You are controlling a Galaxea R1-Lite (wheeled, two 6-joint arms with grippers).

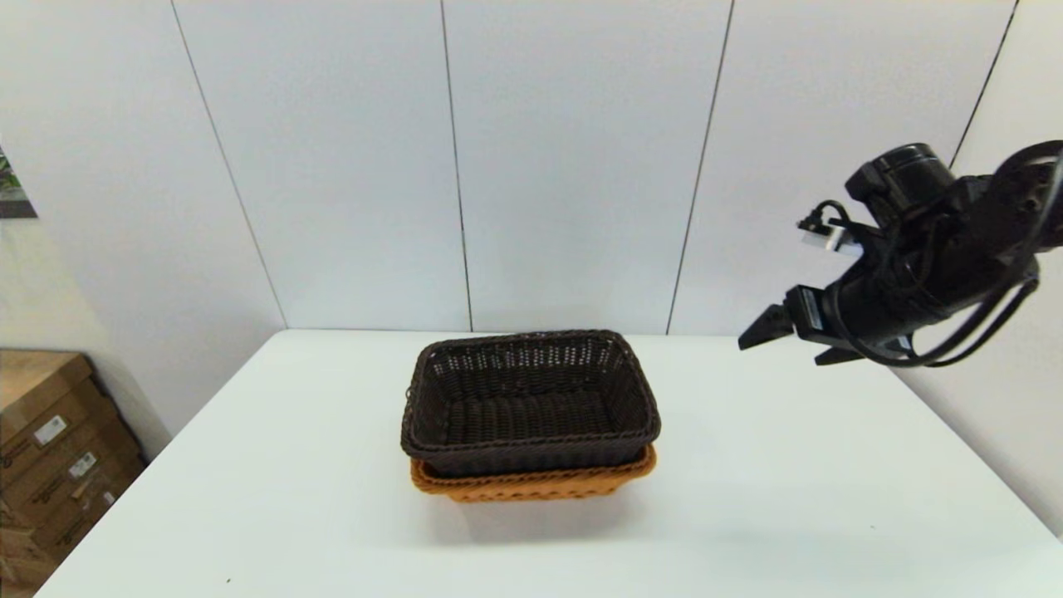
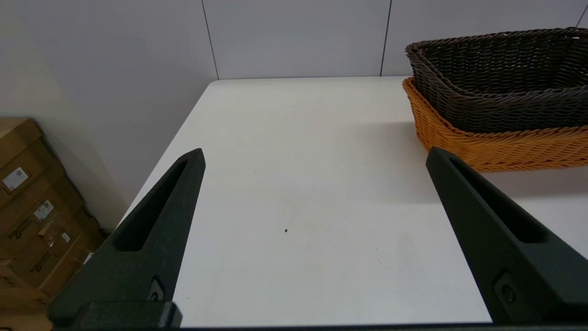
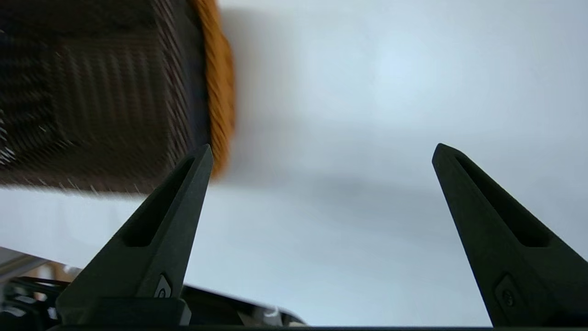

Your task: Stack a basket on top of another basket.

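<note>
White tabletop (image 1: 789, 498) fills the foreground, a plain matte surface with a tiny dark speck or two on it, running back to a wall of pale grey panels (image 1: 573, 158) divided by thin dark seams. Off the table's left edge, stacked cardboard boxes (image 1: 50, 448) with small white labels stand on the floor. Near the middle of the table sits the dark brown basket (image 1: 531, 399), nested squarely inside the orange basket (image 1: 531, 483), so that only the orange one's braided rim and a strip of its flared side show beneath it. The dark one is rectangular, nearly black, with open-weave walls that let light through, a tighter woven floor and a thick braided rim; it stands level and empty. The right gripper (image 1: 793, 339) hangs in the air above the table's right side, well apart from the baskets, its two black fingers spread wide with nothing between them. The left gripper (image 2: 314, 158) is held well above the table's front, with the stacked baskets off to one side of it, its fingers likewise wide apart and holding nothing.
</note>
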